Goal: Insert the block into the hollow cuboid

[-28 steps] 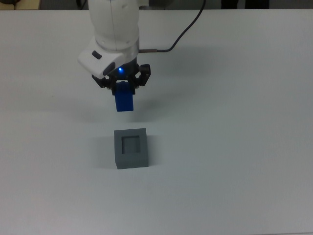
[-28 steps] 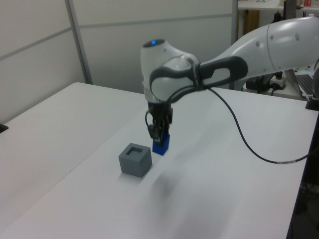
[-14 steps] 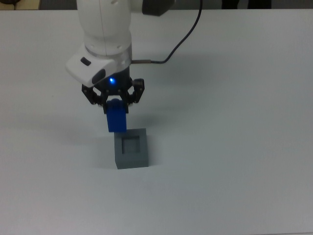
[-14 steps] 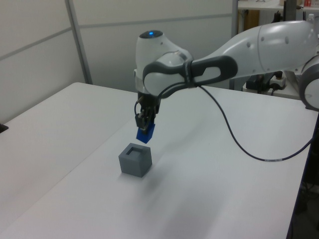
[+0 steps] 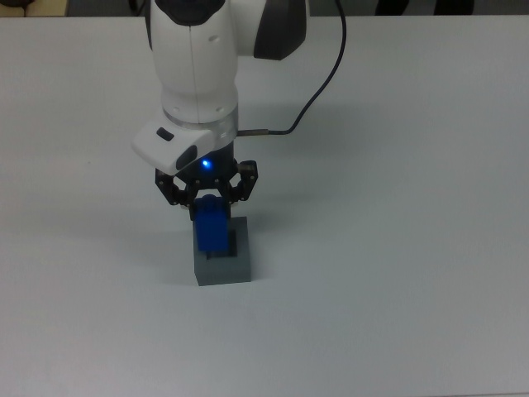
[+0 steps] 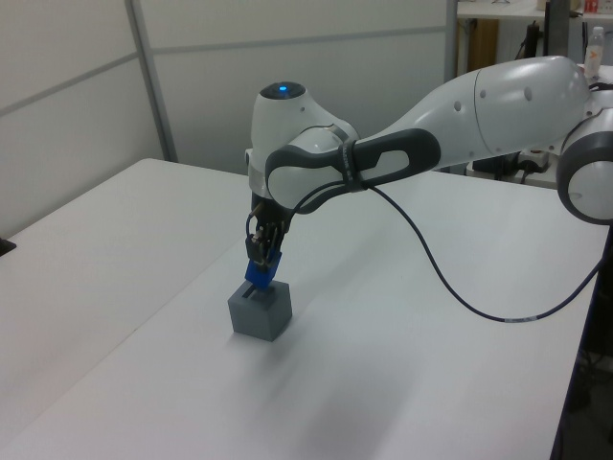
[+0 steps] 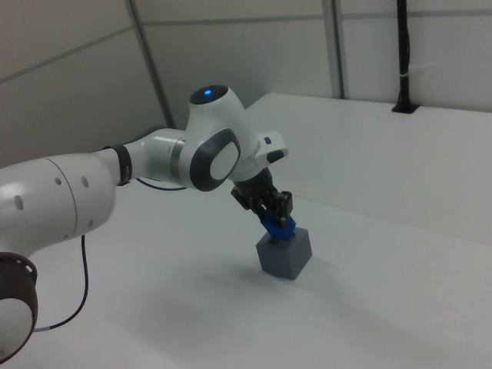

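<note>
The pincer (image 5: 208, 198) is clamped on the block (image 5: 212, 227), a small bright blue solid with plain faces, taller than wide. The block hangs tilted directly over the hollow cuboid (image 5: 225, 266), its lower end at the square recess in the cuboid's top. The cuboid is matte grey with thick walls, wider than the block, standing on the white bench (image 5: 397, 248) near the top view's middle.

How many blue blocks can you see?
1. The blue block is held in the gripper, right at the top of the grey box. None seem hidden.
</note>
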Robot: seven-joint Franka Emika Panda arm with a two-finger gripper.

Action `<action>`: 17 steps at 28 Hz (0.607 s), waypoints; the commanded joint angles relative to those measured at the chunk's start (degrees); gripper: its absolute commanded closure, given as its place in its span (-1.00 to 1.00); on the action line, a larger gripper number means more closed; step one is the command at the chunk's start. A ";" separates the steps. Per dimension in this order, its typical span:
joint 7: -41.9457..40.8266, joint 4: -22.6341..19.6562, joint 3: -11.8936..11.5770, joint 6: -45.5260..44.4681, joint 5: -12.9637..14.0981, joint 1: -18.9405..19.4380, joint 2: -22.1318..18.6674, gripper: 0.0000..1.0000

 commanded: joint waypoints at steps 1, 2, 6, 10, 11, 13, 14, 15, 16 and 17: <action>-0.70 1.43 0.80 0.88 -0.24 0.06 1.66 0.91; -0.70 1.43 0.80 1.15 -0.15 0.06 1.84 0.91; -0.53 1.43 0.80 2.03 -0.24 0.06 2.54 0.90; -0.52 1.43 0.80 2.56 -0.15 0.06 2.54 0.75; -0.61 1.43 0.80 2.56 -0.24 0.06 2.54 0.75; -0.88 1.43 0.80 2.56 -0.24 0.06 2.54 0.73; -0.96 1.43 0.80 2.56 -0.24 0.06 2.63 0.68; -1.14 1.43 0.80 2.56 -0.24 0.06 2.63 0.51; -1.14 1.43 0.80 2.56 -0.33 -0.03 2.54 0.37; -1.23 1.43 0.80 2.56 -0.42 0.06 2.54 0.19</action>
